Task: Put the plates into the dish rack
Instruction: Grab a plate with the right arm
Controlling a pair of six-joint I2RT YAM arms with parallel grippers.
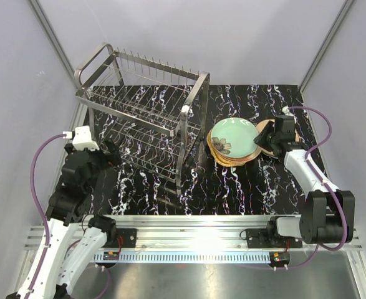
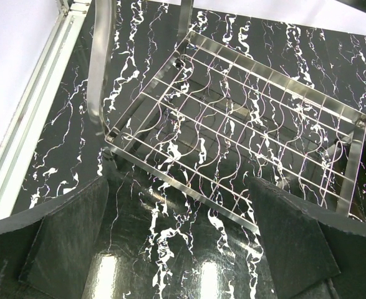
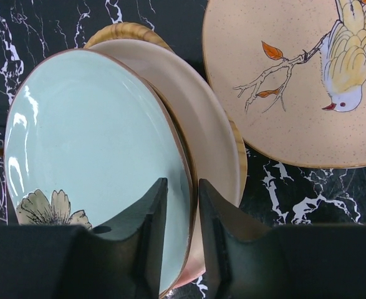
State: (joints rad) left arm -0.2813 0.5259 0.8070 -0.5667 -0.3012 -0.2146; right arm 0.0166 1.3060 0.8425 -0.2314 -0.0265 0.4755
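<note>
A stack of plates [image 1: 232, 156] lies right of the dish rack [image 1: 139, 106]. The mint-green flower plate [image 1: 235, 137] [image 3: 89, 131] is on top, over a pink-cream plate [image 3: 198, 106] and an orange woven one [image 3: 123, 30]. My right gripper [image 1: 262, 138] [image 3: 183, 182] straddles the mint plate's right rim. One finger rests over its face and the other sits just outside the rim, with a thin gap still showing. My left gripper [image 1: 110, 151] [image 2: 179, 184] is wide open and holds nothing, raised beside the rack.
A beige plate with a bird drawing [image 3: 295, 81] lies on the black marbled tabletop [image 1: 232, 187] right of the stack, partly under my right wrist. The rack holds no plates. An aluminium rail [image 1: 195, 224] runs along the near edge.
</note>
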